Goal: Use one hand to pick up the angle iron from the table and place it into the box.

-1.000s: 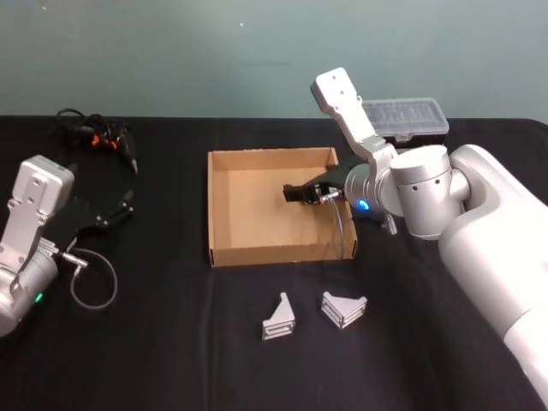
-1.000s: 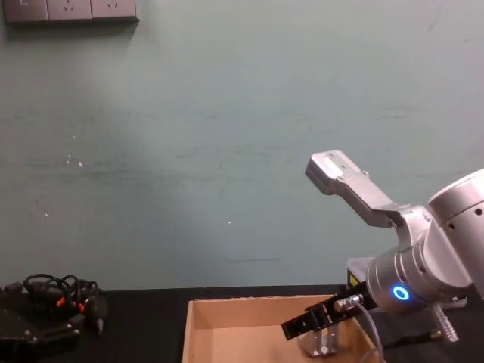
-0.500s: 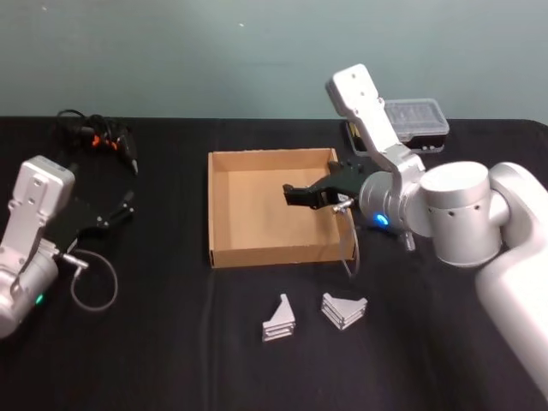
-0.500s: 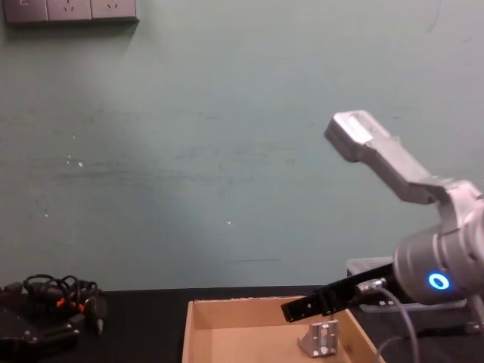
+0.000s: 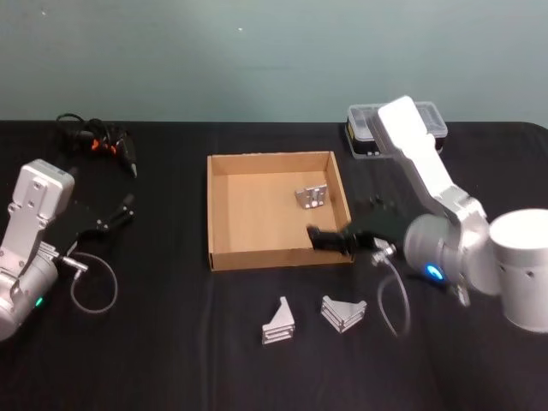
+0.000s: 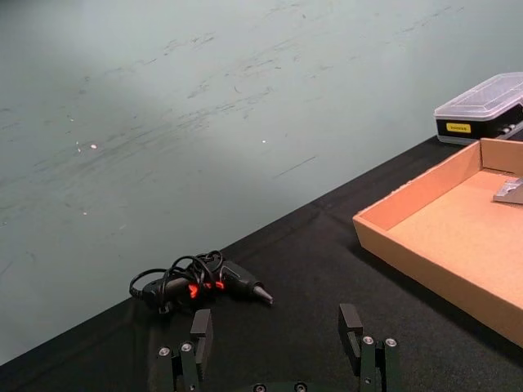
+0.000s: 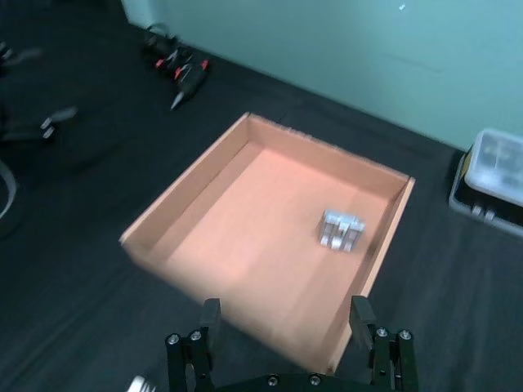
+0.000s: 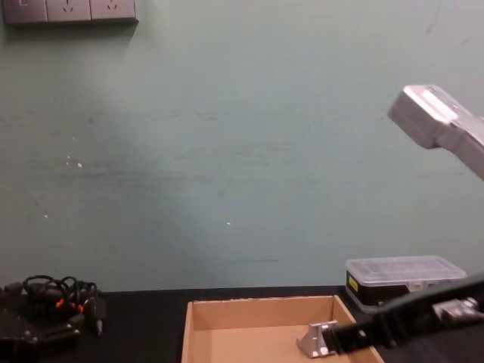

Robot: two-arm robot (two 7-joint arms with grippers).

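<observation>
One angle iron (image 5: 312,196) lies in the box (image 5: 211,205), two others (image 5: 276,320) wait on the table (image 5: 171,342) before it, and the right gripper (image 7: 284,314) at its near wall and the left gripper (image 6: 276,322) well to its left both have jaws apart, empty.

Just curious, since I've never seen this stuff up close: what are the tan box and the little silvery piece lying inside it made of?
The box looks like plain cardboard: matte tan, with thin, low, folded walls and no print. The angle iron inside it seems to be bare metal: silvery grey with a dull sheen and a crisp bent shape. Steel or aluminium would both fit, and the look leaves that open.
</observation>
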